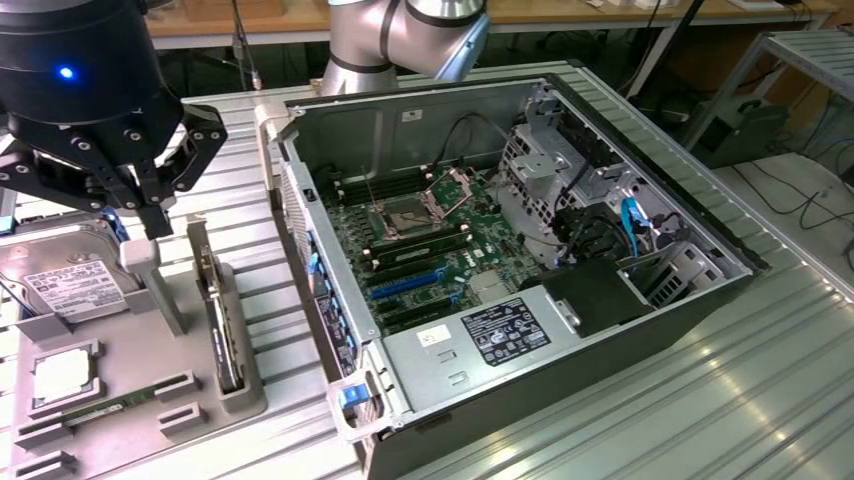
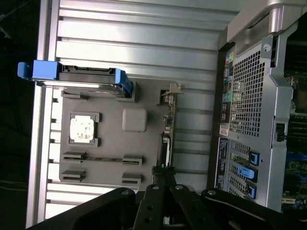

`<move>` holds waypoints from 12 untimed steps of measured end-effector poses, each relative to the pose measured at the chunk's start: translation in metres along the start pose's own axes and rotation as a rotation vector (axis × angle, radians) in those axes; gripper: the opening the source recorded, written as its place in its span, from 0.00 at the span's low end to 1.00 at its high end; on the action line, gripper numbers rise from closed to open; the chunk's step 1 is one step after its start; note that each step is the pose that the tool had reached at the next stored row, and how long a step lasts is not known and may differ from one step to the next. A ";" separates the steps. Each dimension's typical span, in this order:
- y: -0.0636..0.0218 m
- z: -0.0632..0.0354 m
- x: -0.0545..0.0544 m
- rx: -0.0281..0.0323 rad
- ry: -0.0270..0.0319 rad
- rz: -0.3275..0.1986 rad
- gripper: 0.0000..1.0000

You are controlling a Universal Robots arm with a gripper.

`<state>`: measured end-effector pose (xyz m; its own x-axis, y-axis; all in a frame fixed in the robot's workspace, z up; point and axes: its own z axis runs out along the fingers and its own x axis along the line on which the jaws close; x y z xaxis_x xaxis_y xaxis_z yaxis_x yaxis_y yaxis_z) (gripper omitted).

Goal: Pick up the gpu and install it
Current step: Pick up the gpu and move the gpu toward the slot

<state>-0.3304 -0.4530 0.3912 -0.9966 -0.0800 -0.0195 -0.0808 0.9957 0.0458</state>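
A ribbed metal desk (image 1: 694, 400) carries a grey parts tray (image 1: 147, 400) and, on the exterior view's right, an open computer case (image 1: 534, 250) lying on its side. Nearest in the tray lies a slim green memory stick (image 1: 107, 408), then a square processor (image 1: 60, 375). The gpu (image 1: 227, 330) stands on its long edge in a slotted holder along the tray's side nearest the case, its metal bracket at the far end. Beyond the processor sits a hard drive (image 1: 74, 280) with a white label. The tool (image 1: 144, 215) hangs above the tray between hard drive and gpu, its fingers drawn together and holding nothing. Inside the case the motherboard (image 1: 427, 250) lies exposed. The arm (image 1: 400, 40) rises behind the case.
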 end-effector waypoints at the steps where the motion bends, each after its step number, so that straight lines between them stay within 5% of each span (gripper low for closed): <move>1: 0.0000 0.0000 0.000 0.0000 0.0000 0.000 0.11; 7: 0.0000 0.0000 0.000 0.0000 0.0000 0.000 0.54; 12: 0.0000 0.0000 0.000 0.0000 0.0001 0.000 0.54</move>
<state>-0.3305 -0.4531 0.3912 -0.9966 -0.0796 -0.0194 -0.0804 0.9957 0.0458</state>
